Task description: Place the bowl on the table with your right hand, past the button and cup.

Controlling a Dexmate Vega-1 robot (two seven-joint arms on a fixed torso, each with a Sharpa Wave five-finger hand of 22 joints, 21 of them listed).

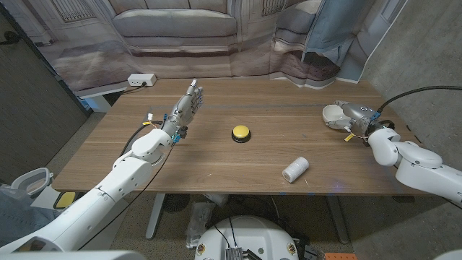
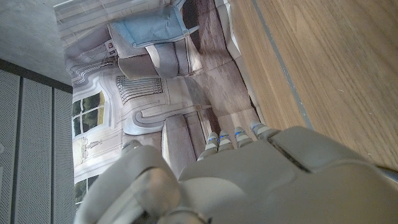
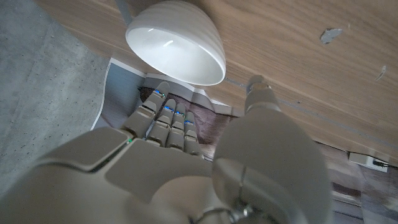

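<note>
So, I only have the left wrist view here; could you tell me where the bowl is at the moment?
Observer: The bowl sits on the table, far right, farther back than the yellow button and the cup.
Operator: Thank you. Is the right hand gripping it?
Observer: The right hand is right beside it, but in the right wrist view its thumb stands clear of the bowl. I cannot tell whether the fingers touch the rim.

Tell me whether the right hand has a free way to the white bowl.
Probably yes: the right hand is right beside the white bowl, with nothing between them; whether it already touches the bowl is unclear.
</note>
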